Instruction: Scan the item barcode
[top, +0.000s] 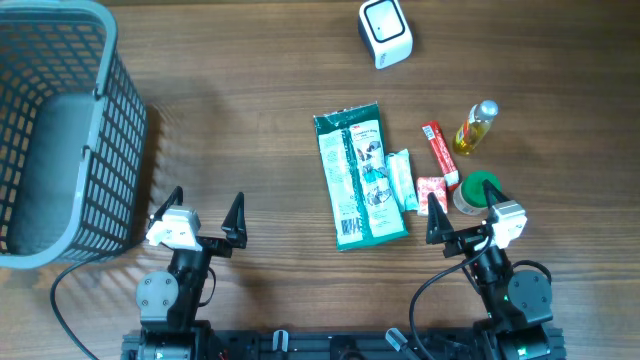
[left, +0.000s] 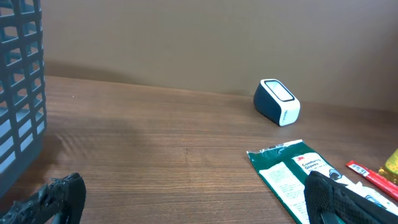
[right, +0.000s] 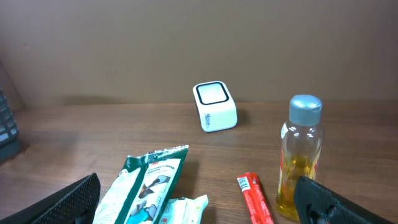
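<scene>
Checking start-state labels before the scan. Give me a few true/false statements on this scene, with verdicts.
1. The left gripper and right gripper are both open and hold nothing. True.
2. The scanner lies in the basket. False: it stands on the table, far from the basket.
3. The green package lies flat on the table. True.
4. The oil bottle lies on its side. False: it stands upright, cap on top.
5. The basket is on the robot's left side. True.
</scene>
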